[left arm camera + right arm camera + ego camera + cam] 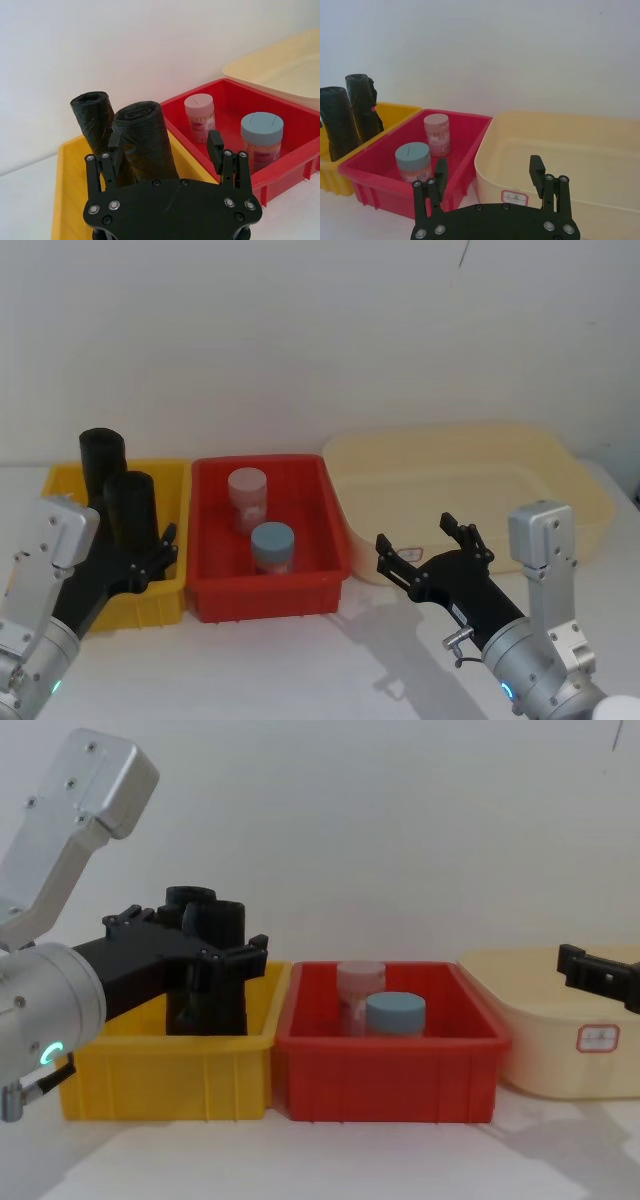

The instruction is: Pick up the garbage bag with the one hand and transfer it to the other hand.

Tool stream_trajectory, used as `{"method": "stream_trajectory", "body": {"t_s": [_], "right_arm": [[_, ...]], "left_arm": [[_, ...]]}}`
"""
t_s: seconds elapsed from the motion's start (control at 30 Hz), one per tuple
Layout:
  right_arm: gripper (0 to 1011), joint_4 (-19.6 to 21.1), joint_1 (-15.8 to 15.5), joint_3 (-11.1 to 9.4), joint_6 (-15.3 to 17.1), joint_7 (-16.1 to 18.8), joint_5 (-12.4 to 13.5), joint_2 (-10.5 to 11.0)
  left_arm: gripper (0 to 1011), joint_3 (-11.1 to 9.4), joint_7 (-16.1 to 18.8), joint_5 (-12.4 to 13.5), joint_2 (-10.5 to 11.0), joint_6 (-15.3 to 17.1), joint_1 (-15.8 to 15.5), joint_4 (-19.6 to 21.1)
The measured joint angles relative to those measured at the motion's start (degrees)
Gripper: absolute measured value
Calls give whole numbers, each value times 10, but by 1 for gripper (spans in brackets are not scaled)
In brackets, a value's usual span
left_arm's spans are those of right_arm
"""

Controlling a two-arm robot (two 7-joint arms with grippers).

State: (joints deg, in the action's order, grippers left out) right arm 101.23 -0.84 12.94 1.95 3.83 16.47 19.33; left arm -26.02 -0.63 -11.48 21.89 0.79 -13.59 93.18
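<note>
Garbage bag: upright in the yellow bin, left of the head view; nearer of two black rolls, top well above the rim.
Second roll: just behind, toward the bin's far left corner.
Left hand: fingers apart, straddling the garbage bag; one finger between the two rolls, the other standing off the bag's red-bin side.
Yellow bin's right part: open room beside the bag.
Red bin: pressed against the yellow bin's right wall; pinkish jar and blue-lidded jar upright mid-bin.
Right hand: lower right of the head view, fingers apart, holding nothing, at the cream tub's near rim.
Table: bare strip before the bins.
</note>
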Motion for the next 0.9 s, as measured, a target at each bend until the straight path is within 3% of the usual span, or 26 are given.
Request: {"method": "stream_trajectory", "body": {"t_s": [0.9], "right_arm": [[1001,0,0,0,0,0,0,0]], "left_arm": [[1001,0,0,0,0,0,0,0]]}}
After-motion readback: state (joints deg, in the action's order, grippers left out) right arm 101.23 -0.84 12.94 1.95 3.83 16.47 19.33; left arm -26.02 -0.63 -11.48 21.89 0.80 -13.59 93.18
